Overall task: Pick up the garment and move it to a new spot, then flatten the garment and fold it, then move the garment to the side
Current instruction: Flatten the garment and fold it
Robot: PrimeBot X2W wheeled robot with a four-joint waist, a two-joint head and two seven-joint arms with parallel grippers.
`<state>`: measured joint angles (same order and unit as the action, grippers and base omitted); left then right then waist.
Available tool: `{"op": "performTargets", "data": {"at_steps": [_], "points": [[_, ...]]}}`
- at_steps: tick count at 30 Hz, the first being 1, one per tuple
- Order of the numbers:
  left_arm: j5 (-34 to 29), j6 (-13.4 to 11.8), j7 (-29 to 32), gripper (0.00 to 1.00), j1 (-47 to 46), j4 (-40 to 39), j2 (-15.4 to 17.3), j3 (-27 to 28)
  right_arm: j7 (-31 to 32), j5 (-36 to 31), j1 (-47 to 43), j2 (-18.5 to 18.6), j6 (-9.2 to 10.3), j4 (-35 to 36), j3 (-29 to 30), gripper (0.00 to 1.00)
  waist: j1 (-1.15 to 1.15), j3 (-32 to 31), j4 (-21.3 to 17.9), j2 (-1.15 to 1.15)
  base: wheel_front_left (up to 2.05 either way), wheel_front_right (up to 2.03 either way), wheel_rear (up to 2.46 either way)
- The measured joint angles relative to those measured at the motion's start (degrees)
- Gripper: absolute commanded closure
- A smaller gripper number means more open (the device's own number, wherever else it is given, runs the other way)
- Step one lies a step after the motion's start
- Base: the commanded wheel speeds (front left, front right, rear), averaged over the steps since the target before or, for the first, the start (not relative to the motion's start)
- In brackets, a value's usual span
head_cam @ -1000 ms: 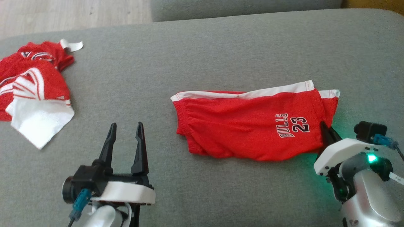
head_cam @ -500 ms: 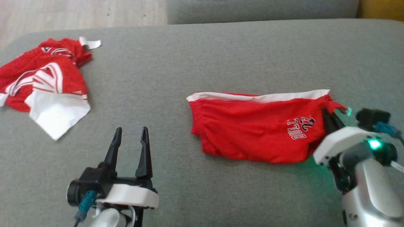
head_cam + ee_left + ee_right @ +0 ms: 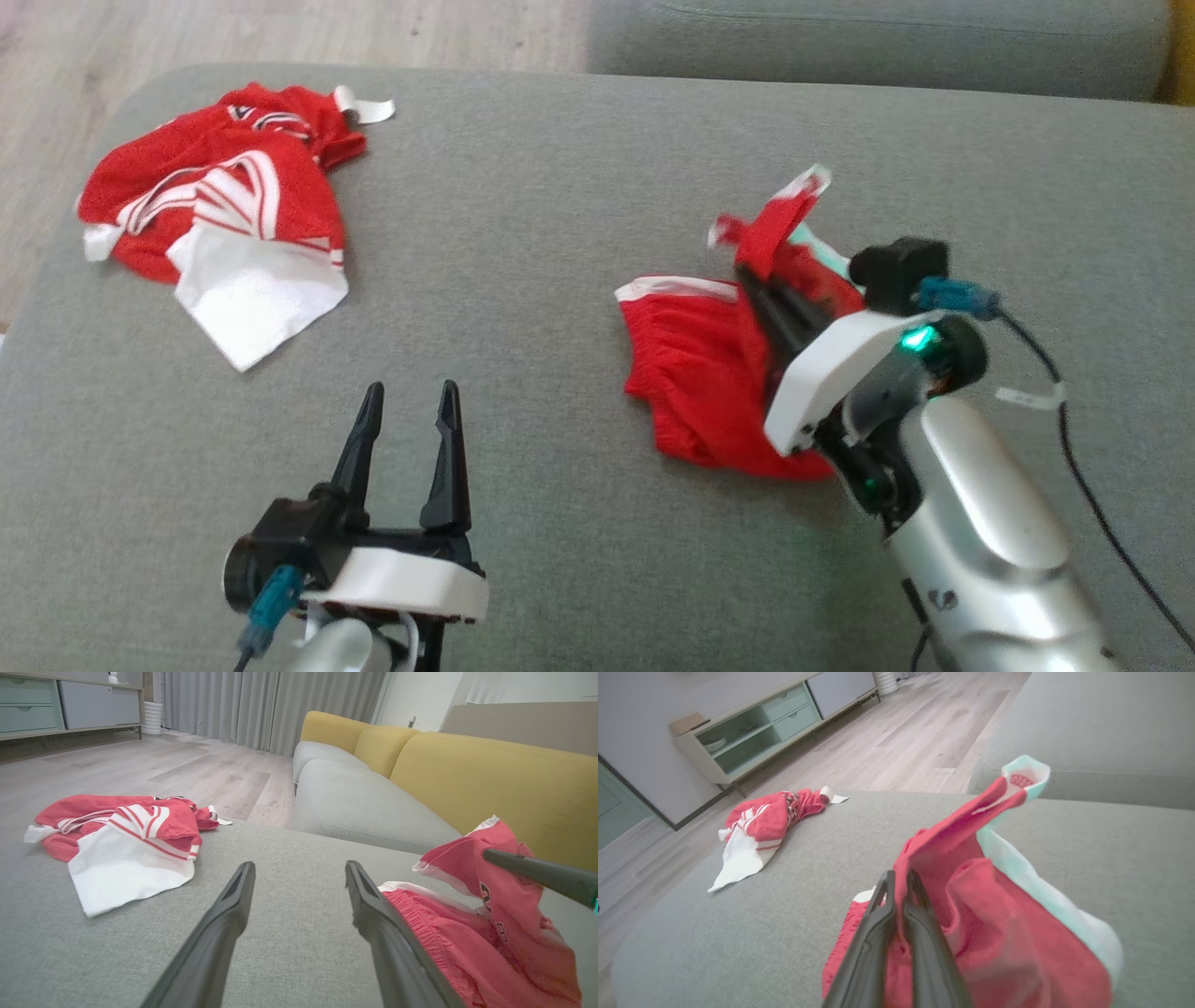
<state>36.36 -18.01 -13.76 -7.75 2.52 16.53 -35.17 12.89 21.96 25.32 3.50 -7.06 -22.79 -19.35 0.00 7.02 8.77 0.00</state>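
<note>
Shorts of red cloth with a white band are toward the right of the gray cushion, part resting on it and part in the air. The elastic waist end lies crumpled on the fabric, while the other end is held up off the cushion and doubled back over the rest. The right tool has its two dark fingers pressed together on that raised end, pinching a fold of the red cloth. Above the fingertips a strip of hem with white trim stands up and flops to one side. In the left wrist view black lettering shows on the hanging part, too creased to read. The left tool is low over bare cushion, to the left of the shorts and apart from them, its fingers spread wide with nothing between them. A second garment, a red jersey with white stripes and a white panel, lies bunched near the far left corner of the cushion, well apart from the shorts. Beyond the cushion are a pale wooden floor and another gray seat with a yellow backrest.
</note>
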Motion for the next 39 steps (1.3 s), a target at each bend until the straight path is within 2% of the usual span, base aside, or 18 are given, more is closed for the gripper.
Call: {"op": "performTargets", "data": {"at_steps": [5, 6, 7, 8, 9, 15, 22, 27, 36, 39], "points": [[0.04, 0.64, -0.02, 0.00, 0.00, 0.93, -0.70, 0.01, -0.19, 2.29, -0.07, 0.01, 0.00, -3.35, -4.26, 1.00, 0.00, 0.41, 1.82, 0.00, 0.00, 0.00, 0.00], [0.04, 0.90, -0.04, 0.00, 0.00, 1.01, -0.75, 0.02, -0.21, 2.26, -0.07, 0.02, 0.00, -4.01, -4.93, 0.88, 0.00, 0.50, 2.02, 0.00, 0.00, 0.00, 0.00], [0.04, 0.91, -0.21, 0.00, 0.00, 1.07, -0.80, 0.02, -0.32, 2.26, -0.07, 0.02, 0.00, -4.50, -5.39, 0.68, 0.00, 0.60, 2.16, 0.00, 0.00, 0.00, 0.00], [0.04, 0.91, -0.21, 0.00, 0.00, 1.14, -0.88, 0.05, -0.47, 2.26, -0.06, 0.02, 0.00, -4.92, -5.93, 0.26, 0.00, 0.69, 2.28, 0.00, 0.00, 0.00, 0.00], [0.03, 0.92, -0.22, 0.00, 0.00, 1.21, -0.94, 0.08, -0.85, 2.26, -0.06, 0.04, 0.00, -5.25, -6.41, 0.00, 0.00, 0.78, 2.33, 0.00, 0.00, 0.00, 0.00], [0.02, 0.91, -0.48, 0.00, 0.00, 1.40, -1.04, 0.40, -2.60, 2.77, 0.07, 0.05, 0.00, -5.03, -8.28, 0.00, 0.00, 1.04, 1.67, 0.00, 0.00, 0.00, 0.00], [-0.16, 0.92, -0.52, 0.00, 0.01, 1.68, -1.51, 0.76, -5.17, 3.75, 0.12, 0.09, 0.00, -0.55, -8.86, 0.00, 0.00, 0.89, -0.37, 0.00, 0.00, 0.00, 0.00], [-0.23, 0.91, -0.52, 0.00, 0.01, 1.67, -1.53, 1.27, -7.05, 2.76, 0.10, 0.09, 0.00, 0.86, -4.21, 0.00, 0.00, 0.82, -1.52, 0.00, 0.00, 0.00, 0.00], [-0.25, 0.90, -0.52, 0.00, 0.01, 1.58, -1.49, 1.44, -8.37, -3.56, -0.76, 0.09, 0.00, 0.53, 6.78, 0.00, 0.00, 1.46, -1.77, 0.00, 0.00, 0.00, 0.00], [-0.60, 0.90, -0.52, 0.00, 0.00, 1.49, -1.46, 1.45, -8.37, -4.46, -2.01, 0.09, 0.00, -0.12, 8.26, 0.00, 0.00, 1.82, -1.65, 0.00, 0.00, 0.00, 0.00]]}}
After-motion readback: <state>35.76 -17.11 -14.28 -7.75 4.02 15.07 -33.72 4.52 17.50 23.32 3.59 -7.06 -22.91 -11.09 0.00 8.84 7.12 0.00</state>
